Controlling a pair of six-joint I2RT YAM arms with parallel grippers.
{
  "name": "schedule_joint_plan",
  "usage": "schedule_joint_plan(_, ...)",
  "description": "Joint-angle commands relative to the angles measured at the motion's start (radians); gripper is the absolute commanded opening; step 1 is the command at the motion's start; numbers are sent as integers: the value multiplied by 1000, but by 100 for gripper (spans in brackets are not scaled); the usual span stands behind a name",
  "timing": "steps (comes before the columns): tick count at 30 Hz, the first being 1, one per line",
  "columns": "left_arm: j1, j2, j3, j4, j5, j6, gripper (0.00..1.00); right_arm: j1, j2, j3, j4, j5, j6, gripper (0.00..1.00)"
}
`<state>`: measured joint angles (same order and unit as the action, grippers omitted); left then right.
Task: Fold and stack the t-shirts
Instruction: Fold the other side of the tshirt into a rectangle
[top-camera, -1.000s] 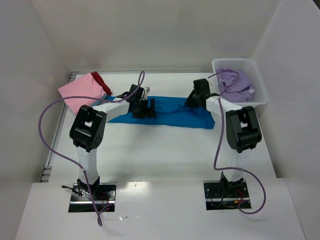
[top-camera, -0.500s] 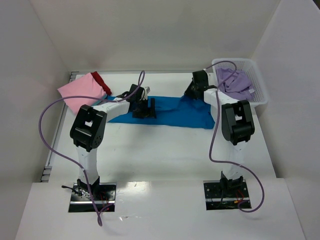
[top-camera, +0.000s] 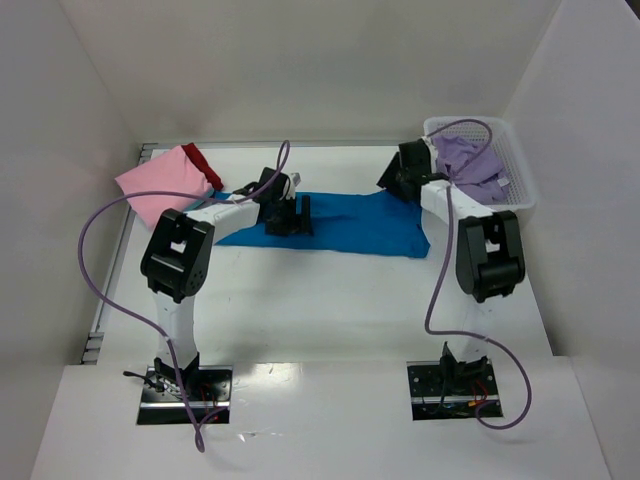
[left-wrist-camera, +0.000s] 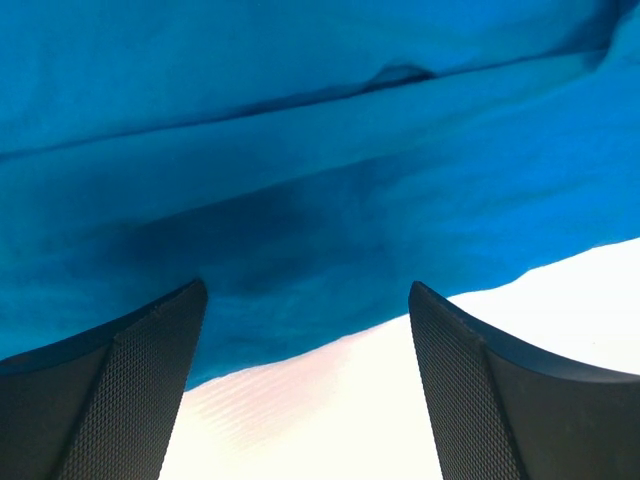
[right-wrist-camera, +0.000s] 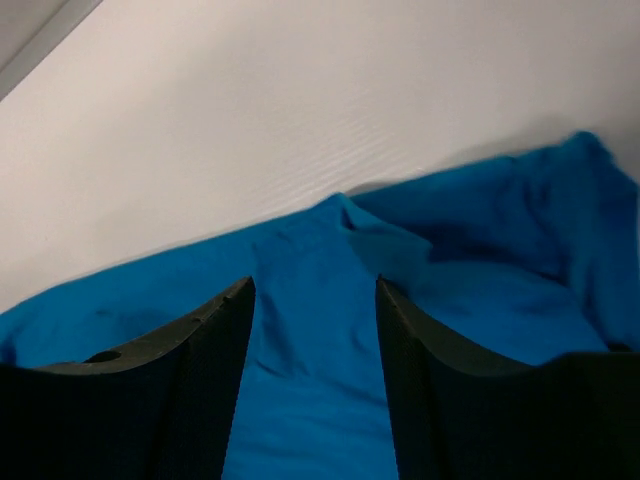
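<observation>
**Q:** Where is the shirt being worked on?

**A:** The blue t-shirt (top-camera: 350, 225) lies spread out on the white table (top-camera: 330, 300), and both grippers are at it. The left gripper (top-camera: 290, 218) is low over the cloth. Its wrist camera shows the shirt's creased fabric filling the space ahead of the fingers. The shirt's edge and a strip of bare table lie between the fingertips.

**Q:** Is that gripper holding anything?

**A:** No. Its two fingers are spread wide, with nothing pinched between them.

**Q:** And the other one?

**A:** The right gripper (top-camera: 385, 188) is at the far edge of the shirt, near its end on that arm's side. The fingers (right-wrist-camera: 215, 350) stand part-way apart, with a band of blue cloth running through the gap. A small peak of fabric rises just beyond the tips. I cannot tell whether the pads are squeezing the cloth.

**Q:** Where are the other shirts?

**A:** A folded pink t-shirt (top-camera: 160, 187) lies out past the left gripper, on that arm's outer side. A red t-shirt (top-camera: 207, 165) peeks out from under its far edge. The lavender t-shirt (top-camera: 470, 165) sits crumpled in a white mesh basket (top-camera: 522, 165), just beside the right gripper on its outer side.
</observation>
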<state>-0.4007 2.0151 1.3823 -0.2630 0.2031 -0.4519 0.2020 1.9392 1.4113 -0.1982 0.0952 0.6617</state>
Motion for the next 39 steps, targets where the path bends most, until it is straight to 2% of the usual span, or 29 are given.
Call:
schedule_joint_plan(1,3,57,24,-18,9,-2,90,-24,-169,-98,55,53,-14,58)
schedule_joint_plan(3,3,57,24,-18,18,-2,90,-24,-180,-135,65,63,-25,58)
schedule_joint_plan(8,3,57,34,-27,18,-2,90,-35,-120,-167,56,38,-25,44)
schedule_joint_plan(13,3,57,34,-38,18,-2,90,-35,-56,-149,74,20,-34,37)
schedule_joint_plan(18,3,57,43,-38,18,-2,90,-44,36,-88,62,20,-65,37)
schedule_joint_plan(22,3,66,43,-47,9,-2,90,-44,82,-8,4,119,-65,37)
schedule_joint_plan(23,3,66,52,-47,9,-2,90,-44,83,-8,3,161,-65,37)
schedule_joint_plan(33,3,66,61,-56,9,-2,90,-75,101,46,-78,213,22,39)
schedule_joint_plan(37,3,66,72,-76,9,-2,90,-75,60,15,-47,144,32,41)
schedule_joint_plan(39,26,44,93,-88,-4,9,90,-75,-12,-46,43,104,32,42)
